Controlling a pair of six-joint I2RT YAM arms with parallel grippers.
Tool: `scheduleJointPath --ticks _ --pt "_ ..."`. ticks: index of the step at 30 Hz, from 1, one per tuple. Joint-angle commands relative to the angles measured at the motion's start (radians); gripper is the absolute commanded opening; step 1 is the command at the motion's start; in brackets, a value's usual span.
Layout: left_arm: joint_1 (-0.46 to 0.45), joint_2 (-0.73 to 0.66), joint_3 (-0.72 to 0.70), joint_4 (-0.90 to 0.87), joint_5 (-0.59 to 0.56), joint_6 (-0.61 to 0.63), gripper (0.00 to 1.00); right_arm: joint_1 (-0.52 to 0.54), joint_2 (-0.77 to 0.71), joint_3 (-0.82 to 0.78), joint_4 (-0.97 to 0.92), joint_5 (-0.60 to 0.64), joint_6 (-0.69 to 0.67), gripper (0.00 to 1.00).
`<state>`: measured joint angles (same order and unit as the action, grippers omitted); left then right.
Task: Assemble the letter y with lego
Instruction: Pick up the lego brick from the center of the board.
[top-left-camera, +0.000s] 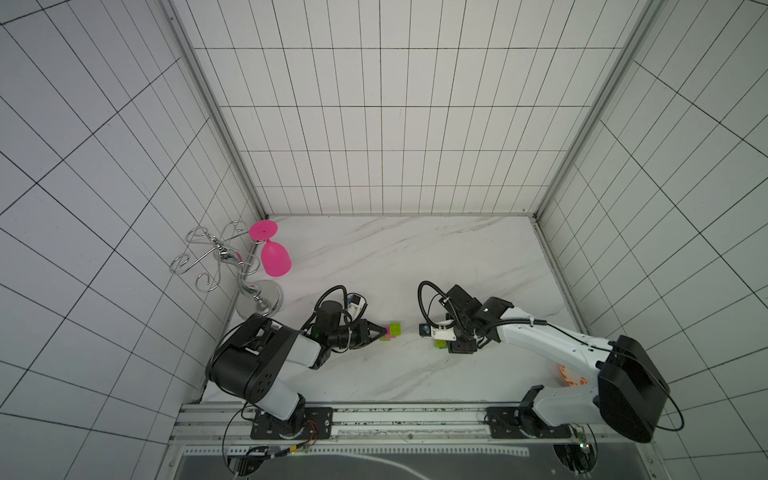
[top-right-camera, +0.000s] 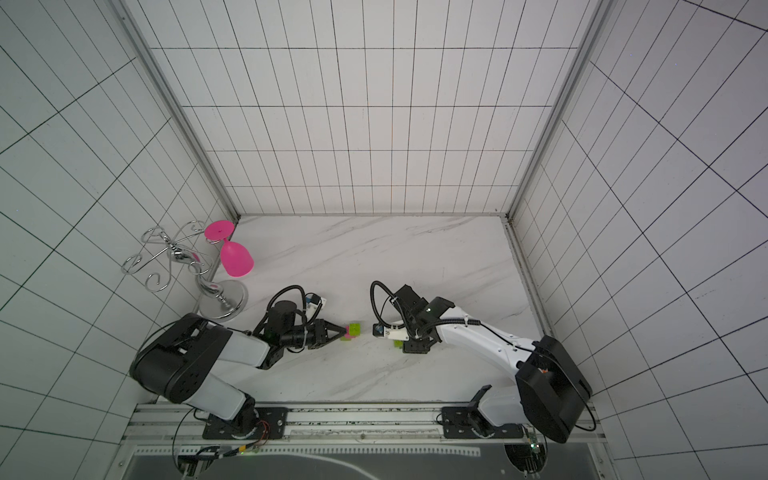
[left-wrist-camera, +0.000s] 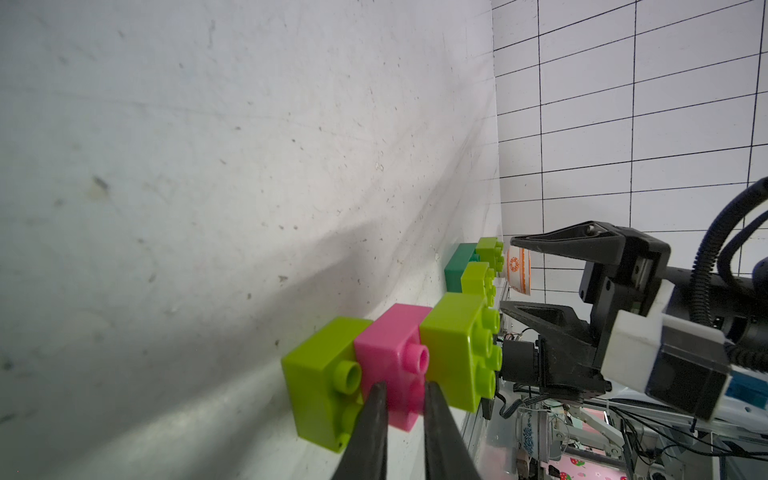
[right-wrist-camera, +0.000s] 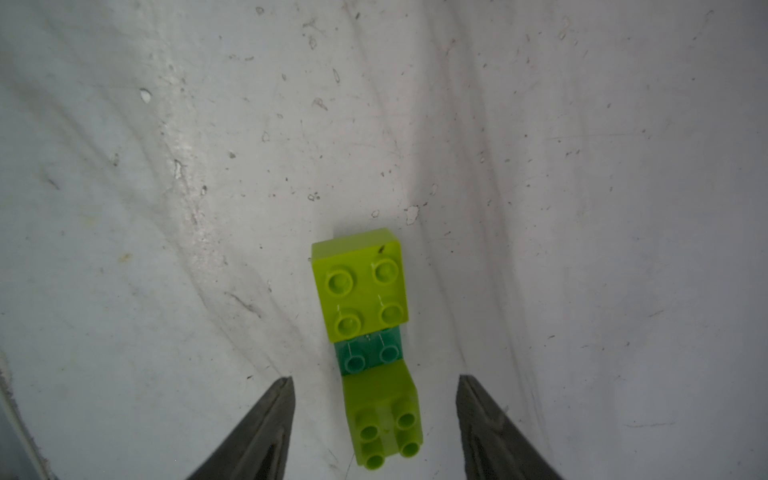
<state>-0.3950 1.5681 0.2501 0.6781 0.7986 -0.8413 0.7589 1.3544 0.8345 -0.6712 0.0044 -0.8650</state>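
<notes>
White marble-look tabletop (top-left-camera: 415, 257), grid-tiled walls.

Item one — stem piece (left-wrist-camera: 395, 349), lime-pink-lime, near centre, standing upright in offset steps. Its stack runs upward, with the end studs facing up. It is held by the left gripper (left-wrist-camera: 404, 386), pinched narrowly on the pink brick's flat sides.

Item two — fork piece (right-wrist-camera: 370, 353), dark green bar under two lime bricks, to the stem's right with a gap between. Studs up, long axis running away from the right gripper (right-wrist-camera: 374, 377), whose fingers stand wide either side, touching nothing.

Handling, judged: light, stiff, slick plastic. Take by the side walls; joints may pop.
</notes>
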Motion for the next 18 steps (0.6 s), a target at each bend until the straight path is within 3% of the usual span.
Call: scheduleJointPath --ticks 1,18 --pt "0.018 0.040 -0.040 -0.133 -0.075 0.011 0.17 -0.013 0.027 -0.043 -0.022 -0.023 -0.076 0.64" --pt "0.041 0.071 -0.039 -0.123 -0.061 0.023 0.17 -0.056 0.163 0.026 -0.031 -0.073 -0.128 0.56"
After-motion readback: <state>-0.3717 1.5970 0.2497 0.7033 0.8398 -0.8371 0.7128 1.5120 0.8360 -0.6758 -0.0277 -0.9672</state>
